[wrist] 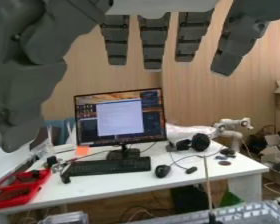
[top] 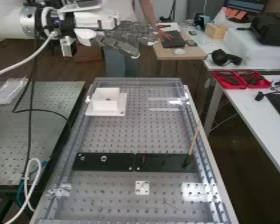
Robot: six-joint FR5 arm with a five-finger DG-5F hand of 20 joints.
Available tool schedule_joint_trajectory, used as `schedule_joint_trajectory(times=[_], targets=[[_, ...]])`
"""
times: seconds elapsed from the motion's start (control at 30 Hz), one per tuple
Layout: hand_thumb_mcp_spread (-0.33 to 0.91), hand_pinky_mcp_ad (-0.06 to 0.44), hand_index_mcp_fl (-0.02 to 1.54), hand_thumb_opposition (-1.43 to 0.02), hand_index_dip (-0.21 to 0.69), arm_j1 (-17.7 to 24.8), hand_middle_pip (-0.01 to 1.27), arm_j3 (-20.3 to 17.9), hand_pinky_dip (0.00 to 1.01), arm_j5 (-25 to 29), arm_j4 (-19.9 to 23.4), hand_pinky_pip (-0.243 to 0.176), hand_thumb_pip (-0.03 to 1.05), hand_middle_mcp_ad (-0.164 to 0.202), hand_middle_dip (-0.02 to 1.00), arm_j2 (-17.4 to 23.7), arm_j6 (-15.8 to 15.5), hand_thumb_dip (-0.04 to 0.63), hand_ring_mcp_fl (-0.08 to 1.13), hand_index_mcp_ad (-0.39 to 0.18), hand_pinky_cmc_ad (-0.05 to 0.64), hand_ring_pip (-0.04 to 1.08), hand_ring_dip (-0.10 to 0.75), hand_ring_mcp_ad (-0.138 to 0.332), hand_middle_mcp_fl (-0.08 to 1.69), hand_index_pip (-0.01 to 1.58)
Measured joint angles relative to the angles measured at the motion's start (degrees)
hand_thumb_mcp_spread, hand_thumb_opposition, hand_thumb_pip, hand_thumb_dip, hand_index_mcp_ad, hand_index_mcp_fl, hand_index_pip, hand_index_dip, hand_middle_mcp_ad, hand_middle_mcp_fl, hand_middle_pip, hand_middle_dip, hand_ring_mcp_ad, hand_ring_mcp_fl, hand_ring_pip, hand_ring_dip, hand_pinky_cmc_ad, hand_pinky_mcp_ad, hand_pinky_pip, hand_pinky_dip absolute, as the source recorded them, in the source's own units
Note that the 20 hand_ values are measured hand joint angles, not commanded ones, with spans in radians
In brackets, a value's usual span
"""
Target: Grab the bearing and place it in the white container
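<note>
– And here's the hand (top: 126,39), high in the high view, spread wide, fingers straight out, nothing gripped!
– Confirmed by the wrist view: the fingers (wrist: 152,42) hang long and loose, the thumb (wrist: 31,95) standing well apart from them. So where's our target?
– The white container (top: 106,98)! It's upright on its white plate (top: 115,112), at the far left of the perforated bench (top: 124,132). In the high view, the hand appears above it and a little to its right, well apart from it.
– And the bearing?
– Where that lies relative to the hand, I cannot tell.
– Coming nearer to us down the bench, then: the flat black bar (top: 160,161), with the smaller nut (top: 82,158) and the larger nut (top: 104,158) side by side on its left part!
– A thin stick (top: 193,142) slants up from the bar's right end.
– Farthest out, facing the wrist camera: a white desk (wrist: 134,186) carrying a monitor (wrist: 121,117) and a black keyboard (wrist: 107,167)!
</note>
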Motion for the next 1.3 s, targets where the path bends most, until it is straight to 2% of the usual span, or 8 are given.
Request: schedule_joint_trajectory(times=[0.07,0.3,0.4,0.6,0.8,1.3], targets=[[0.24,0.298,0.05,-0.68,0.169,-1.76,0.13,1.9,0.28,-2.46,-0.71,-0.079,0.42,0.075,0.24,-1.05,-0.41,0.096,0.0,-0.099,0.379,0.09,0.096,0.147,0.04,0.13],[0.24,0.304,0.05,-0.68,0.168,-7.29,0.13,7.13,0.28,-11.77,-3.38,-0.075,0.42,0.07,0.25,-5.43,-0.56,0.094,0.0,-0.099,0.379,0.1,0.096,0.148,0.03,0.12],[0.24,0.304,0.05,-0.68,0.164,-10.11,0.13,10.37,0.28,-17.44,-5.3,-0.075,0.42,0.075,0.25,-8.13,-0.45,0.094,0.0,-0.099,0.379,0.1,0.096,0.145,0.05,0.12],[0.24,0.307,0.05,-0.68,0.164,-13.12,0.13,13.87,0.28,-23.41,-7.3,-0.075,0.42,0.075,0.25,-11.11,-0.86,0.094,0.0,-0.096,0.379,0.1,0.096,0.145,0.05,0.12],[0.24,0.307,0.05,-0.68,0.164,-14.65,0.13,15.0,0.28,-25.06,-7.8,-0.075,0.42,0.075,0.25,-12.07,-1.27,0.089,0.0,-0.093,0.379,0.1,0.096,0.145,0.05,0.12],[0.24,0.307,0.06,-0.68,0.164,-16.15,0.13,14.86,0.28,-25.94,-7.43,-0.075,0.37,0.075,0.25,-11.47,-1.93,0.068,0.0,-0.091,0.379,0.1,0.096,0.145,0.04,0.11]])
